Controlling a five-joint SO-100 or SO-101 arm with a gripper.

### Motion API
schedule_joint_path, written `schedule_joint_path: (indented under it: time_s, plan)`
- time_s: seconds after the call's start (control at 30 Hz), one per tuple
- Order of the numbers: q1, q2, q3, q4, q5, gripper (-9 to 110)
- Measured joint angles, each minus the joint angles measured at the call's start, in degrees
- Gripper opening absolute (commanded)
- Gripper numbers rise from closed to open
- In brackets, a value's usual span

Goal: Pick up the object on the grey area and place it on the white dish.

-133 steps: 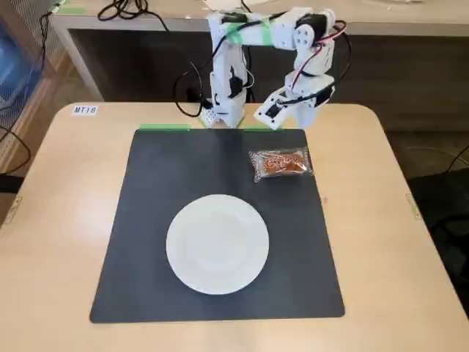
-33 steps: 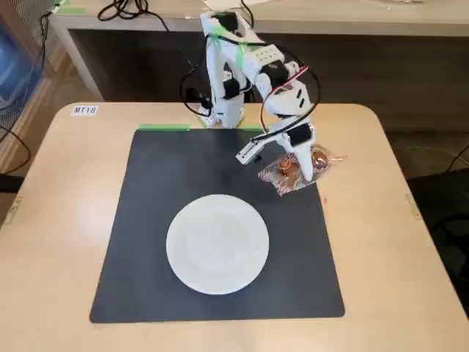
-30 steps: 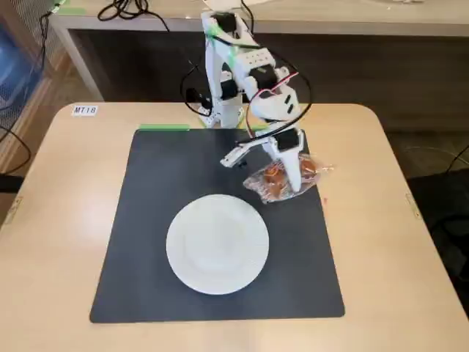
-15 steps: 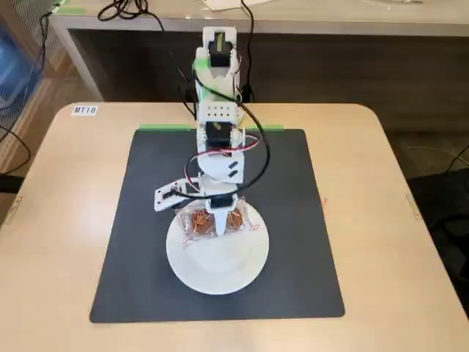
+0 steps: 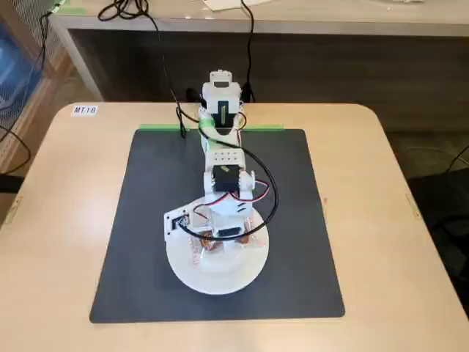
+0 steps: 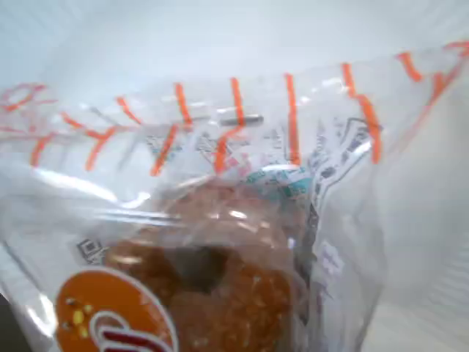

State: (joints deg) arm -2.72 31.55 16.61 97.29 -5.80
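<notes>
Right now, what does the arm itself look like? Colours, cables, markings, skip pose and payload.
In the fixed view the arm is white printed plastic in blocky segments, with black servo bodies set into the joints. Thin black and red cables loop along its side, and a black lead runs from the base off the table. The gripper is white too. No legible markings.

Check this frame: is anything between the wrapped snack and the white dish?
Nothing visible. The snack is already over the white dish under the gripper; the wrist view shows only its wrapper against white. Whether it rests there is unclear.
</notes>
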Motion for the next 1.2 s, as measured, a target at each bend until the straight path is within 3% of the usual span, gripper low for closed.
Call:
schedule_joint_path:
  time_s: [0.2, 0.37, 0.43, 0.53, 0.57, 0.73, 0.97, 1.2]
  plan:
    - [0.70, 17.14, 18.81, 0.00, 1.58, 44]
    - [1.58, 31.99, 33.84, -0.18, 3.69, 42]
    - [2.20, 40.34, 41.04, -0.09, 4.66, 35]
    - [3.87, 55.46, 51.77, -2.46, 5.71, 3]
    - [4.04, 61.08, 55.90, -4.13, 5.80, 0]
    - [2.46, 82.71, 72.51, -9.58, 4.75, 0]
    - [1.67, 118.39, 109.69, -32.34, 2.29, 0]
    - [4.66, 143.09, 133.95, -41.40, 0.00, 0]
